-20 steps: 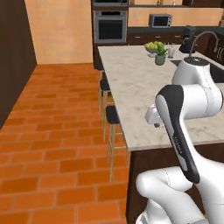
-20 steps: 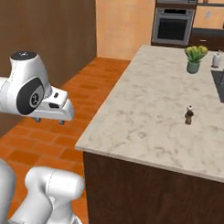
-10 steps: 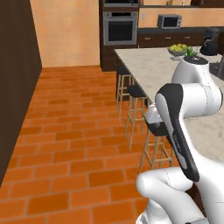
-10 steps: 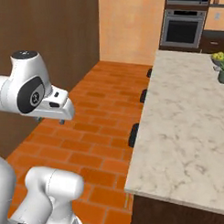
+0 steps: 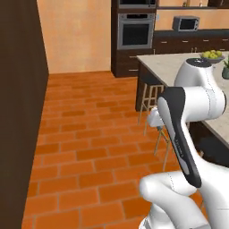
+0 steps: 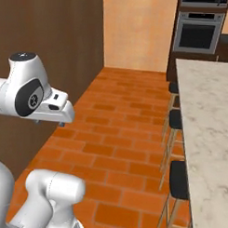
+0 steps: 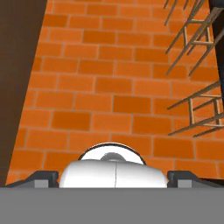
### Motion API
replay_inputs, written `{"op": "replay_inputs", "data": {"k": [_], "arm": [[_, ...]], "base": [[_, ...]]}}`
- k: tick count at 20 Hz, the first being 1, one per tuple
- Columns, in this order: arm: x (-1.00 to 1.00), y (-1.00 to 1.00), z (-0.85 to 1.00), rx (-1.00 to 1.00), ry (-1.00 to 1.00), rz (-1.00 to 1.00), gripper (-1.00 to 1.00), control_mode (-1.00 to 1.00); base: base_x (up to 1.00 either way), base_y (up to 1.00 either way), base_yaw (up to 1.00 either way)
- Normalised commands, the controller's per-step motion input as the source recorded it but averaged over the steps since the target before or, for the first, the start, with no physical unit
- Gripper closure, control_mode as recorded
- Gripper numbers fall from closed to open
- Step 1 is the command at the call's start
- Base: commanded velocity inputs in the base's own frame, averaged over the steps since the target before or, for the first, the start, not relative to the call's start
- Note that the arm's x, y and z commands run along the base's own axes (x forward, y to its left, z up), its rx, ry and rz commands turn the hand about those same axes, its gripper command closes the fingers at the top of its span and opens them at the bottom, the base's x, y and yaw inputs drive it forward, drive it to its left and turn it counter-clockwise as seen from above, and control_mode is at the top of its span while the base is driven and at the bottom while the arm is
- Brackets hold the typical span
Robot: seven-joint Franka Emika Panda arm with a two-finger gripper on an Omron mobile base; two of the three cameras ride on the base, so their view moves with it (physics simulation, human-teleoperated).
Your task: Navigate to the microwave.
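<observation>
The microwave [image 5: 185,22] is a small grey box on the far counter at the back of the kitchen, right of the wall oven [image 5: 134,30]. It is far from me, across the brick floor. My gripper [image 6: 48,122] hangs off the folded arm above the floor, pointing down. In the hand view its two dark fingertips [image 7: 44,176] stand wide apart at the bottom, open with nothing between them, over orange bricks.
A marble island counter [image 6: 209,114] runs along the right, with dark stools [image 6: 178,178] tucked along its side. A bowl of green fruit [image 5: 212,55] sits on the island. A tall dark cabinet wall [image 5: 18,112] stands close on the left. Brick floor [image 5: 89,129] lies between.
The whole scene has slid to the right in both base views: the base has driven left, away from the island, over the brick floor. The arm holds the same pose.
</observation>
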Motion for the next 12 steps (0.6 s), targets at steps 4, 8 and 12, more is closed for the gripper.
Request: {"op": "replay_inputs", "data": {"k": [4, 8, 12], "arm": [[0.00, 0.00, 0.00, 0.00, 0.00, 0.00, -1.00, 1.00], [0.00, 0.00, 0.00, 0.00, 0.00, 0.00, -1.00, 1.00], [0.00, 0.00, 0.00, 0.00, 0.00, 0.00, -1.00, 1.00]], "base": [[1.00, 0.29, 0.00], [1.00, 0.01, 0.00], [1.00, 0.00, 0.02]]}}
